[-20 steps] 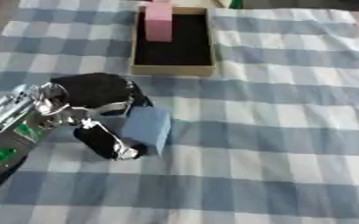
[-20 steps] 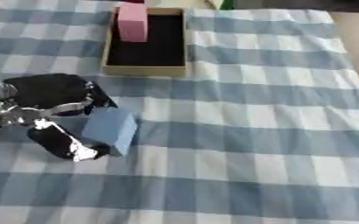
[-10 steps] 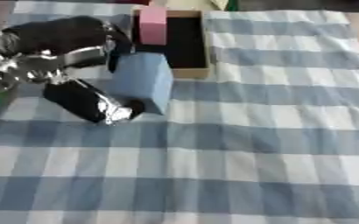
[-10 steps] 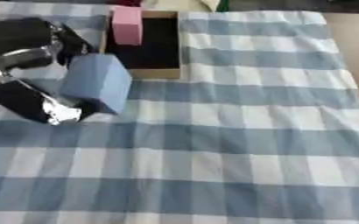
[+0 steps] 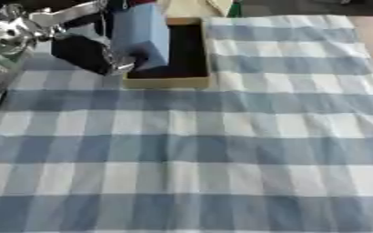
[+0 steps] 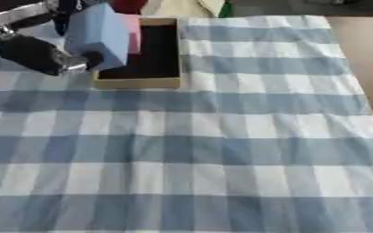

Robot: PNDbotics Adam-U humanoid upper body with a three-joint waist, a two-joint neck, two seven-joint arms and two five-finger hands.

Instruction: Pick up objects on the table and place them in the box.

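Note:
My left hand (image 5: pixel 82 51) is shut on a light blue block (image 5: pixel 142 32) and holds it in the air over the left side of the box (image 5: pixel 182 82). The box is tan with a dark inside and lies at the far left of the checked cloth. A pink block (image 6: pixel 131 32) stands inside the box, mostly hidden behind the blue block. My right hand does not show in either view.
A blue and white checked cloth (image 5: pixel 221 150) covers the table. Some white, red and green things (image 6: pixel 186 7) lie beyond the box at the far edge. Bare brown table (image 6: pixel 365 41) shows at the right.
My left hand has lifted the blue block off the cloth and carried it away from me, up to the box. The camera has also tilted, shifting the whole picture.

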